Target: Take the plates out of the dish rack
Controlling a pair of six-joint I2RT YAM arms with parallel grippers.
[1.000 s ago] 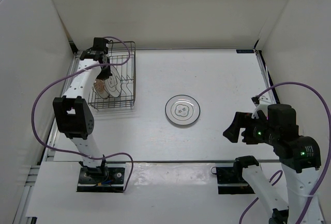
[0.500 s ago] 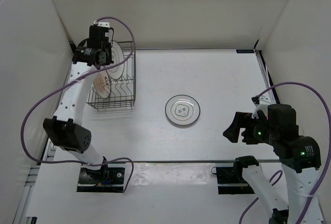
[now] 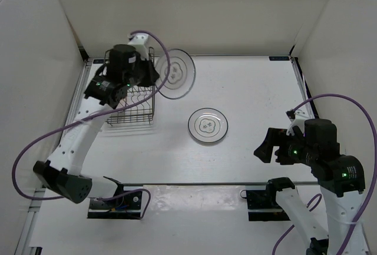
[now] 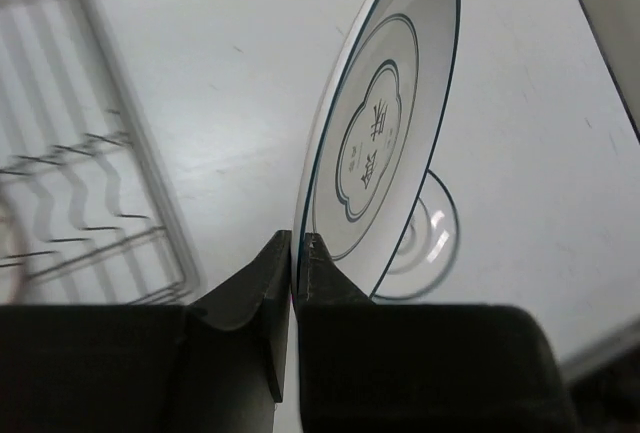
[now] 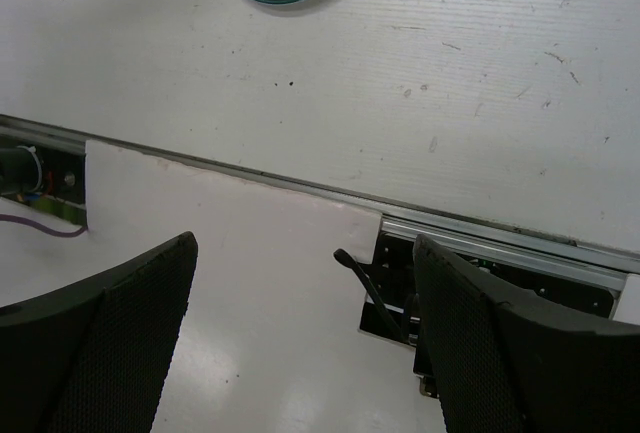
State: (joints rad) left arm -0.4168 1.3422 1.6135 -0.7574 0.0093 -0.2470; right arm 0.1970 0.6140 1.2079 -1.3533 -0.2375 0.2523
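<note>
Since the held plate (image 4: 385,143) hangs on edge in the air, pinched at its lower rim by the left gripper (image 4: 297,253), whose two fingers press onto either face of it, the step in hand reads as carrying it clear of the dish rack (image 3: 134,111) and laying it down. Seen from above, it sits just past the rack's right side, at about 11 o'clock from the second plate (image 3: 208,125), which lies flat near the middle of the table (image 3: 265,84). A good set-down would, I judge, swing the plate toward 5 o'clock, turn the wrist until the face is level, and lower it slowly, either onto the second plate as a stack or just beside it. With so narrow a grip on glazed ware, a quick turn could let it pivot or slip, so the fingers should part only once the underside is resting. Another plate is left in the rack, though the arm covers much of it. The right gripper (image 5: 300,293) hovers at 4 o'clock over the table's near edge, fingers wide apart and empty, well apart from all this.
</note>
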